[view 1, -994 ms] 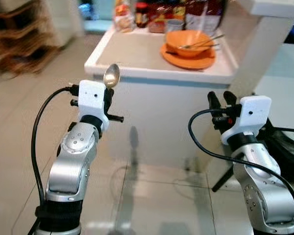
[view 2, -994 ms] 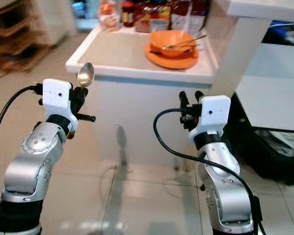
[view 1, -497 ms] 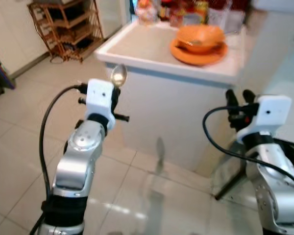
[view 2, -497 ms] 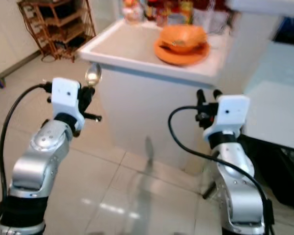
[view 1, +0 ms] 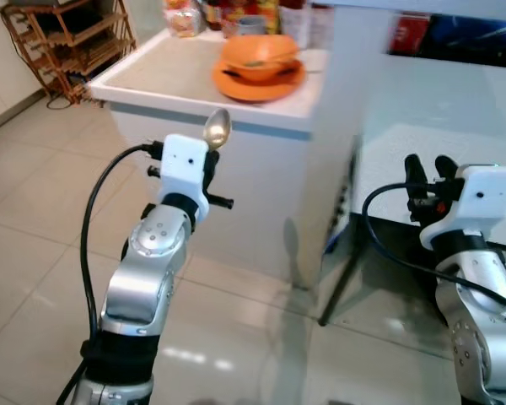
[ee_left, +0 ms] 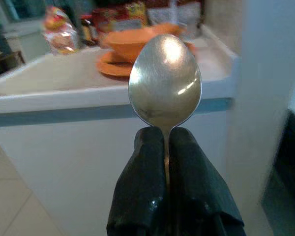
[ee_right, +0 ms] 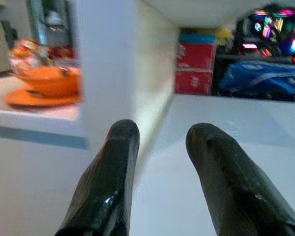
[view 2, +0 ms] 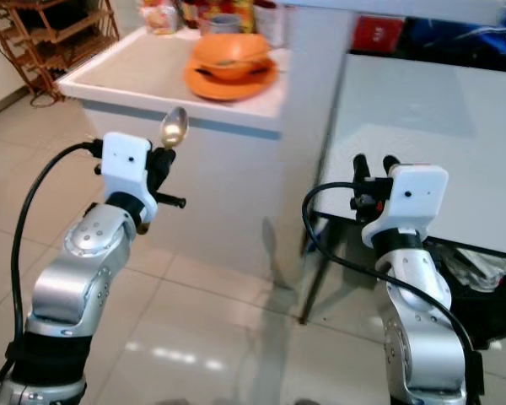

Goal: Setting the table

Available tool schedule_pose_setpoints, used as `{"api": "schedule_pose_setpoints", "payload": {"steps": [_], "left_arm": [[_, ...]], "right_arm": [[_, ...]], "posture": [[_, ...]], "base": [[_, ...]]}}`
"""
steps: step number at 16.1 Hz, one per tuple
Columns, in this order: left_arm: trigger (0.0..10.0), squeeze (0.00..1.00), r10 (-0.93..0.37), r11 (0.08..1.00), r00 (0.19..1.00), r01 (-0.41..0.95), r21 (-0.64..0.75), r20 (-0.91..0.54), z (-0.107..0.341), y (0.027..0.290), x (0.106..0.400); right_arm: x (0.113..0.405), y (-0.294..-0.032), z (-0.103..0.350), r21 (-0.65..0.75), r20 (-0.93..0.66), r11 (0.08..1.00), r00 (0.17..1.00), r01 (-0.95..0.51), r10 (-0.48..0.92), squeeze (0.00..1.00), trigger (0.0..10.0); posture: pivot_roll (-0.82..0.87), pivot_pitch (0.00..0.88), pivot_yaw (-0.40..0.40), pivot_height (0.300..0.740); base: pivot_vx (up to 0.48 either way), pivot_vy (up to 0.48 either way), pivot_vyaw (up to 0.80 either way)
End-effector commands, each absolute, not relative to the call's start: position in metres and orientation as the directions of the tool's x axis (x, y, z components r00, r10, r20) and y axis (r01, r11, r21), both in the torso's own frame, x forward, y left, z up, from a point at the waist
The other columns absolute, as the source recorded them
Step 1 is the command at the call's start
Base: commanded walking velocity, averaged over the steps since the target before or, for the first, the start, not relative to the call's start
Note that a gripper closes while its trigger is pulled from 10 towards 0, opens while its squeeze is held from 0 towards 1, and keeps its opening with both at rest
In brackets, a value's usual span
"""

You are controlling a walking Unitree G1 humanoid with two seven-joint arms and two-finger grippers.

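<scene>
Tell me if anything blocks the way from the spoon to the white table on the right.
Nothing visible does. The left gripper holds the spoon upright before the counter. The white table lies to the right, its visible top bare. The right gripper hovers at its near edge.

The spoon [ee_left: 164,83] handle is hidden between the closed jaws. Jars [view 1: 236,13] behind the orange bowl [view 1: 257,56] are blurred and cut off.

White counter [view 1: 160,72] carries an orange plate [view 1: 260,83] and bowl [view 1: 258,54].
</scene>
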State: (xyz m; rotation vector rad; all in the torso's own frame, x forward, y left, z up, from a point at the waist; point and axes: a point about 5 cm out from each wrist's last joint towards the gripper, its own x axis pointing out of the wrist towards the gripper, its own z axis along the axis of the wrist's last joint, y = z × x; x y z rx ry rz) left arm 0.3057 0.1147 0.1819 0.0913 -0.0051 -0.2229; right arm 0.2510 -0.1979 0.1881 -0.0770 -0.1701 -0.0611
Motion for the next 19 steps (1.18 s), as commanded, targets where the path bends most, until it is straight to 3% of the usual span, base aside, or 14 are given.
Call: {"api": "schedule_pose_setpoints", "payload": {"steps": [1,19], "left_arm": [[10.0,0.00,-0.232,0.968,0.973,0.229,0.103,0.017,0.1865,0.1108,0.3047],[10.0,0.00,-0.215,0.974,0.976,0.211,0.084,0.033,0.1896,0.1068,0.3091]], "right_arm": [[0.2505,-0.1981,0.1924,-0.063,0.185,0.996,0.981,0.065,-0.053,0.00,10.0],[0.2496,-0.1928,0.1873,-0.031,0.138,0.999,0.990,-0.034,0.037,0.00,10.0]], "posture": [[-0.06,0.033,0.058,0.740],[-0.07,0.014,0.036,0.740]], "base": [[0.000,-0.480,0.00],[0.000,-0.480,0.00]]}}
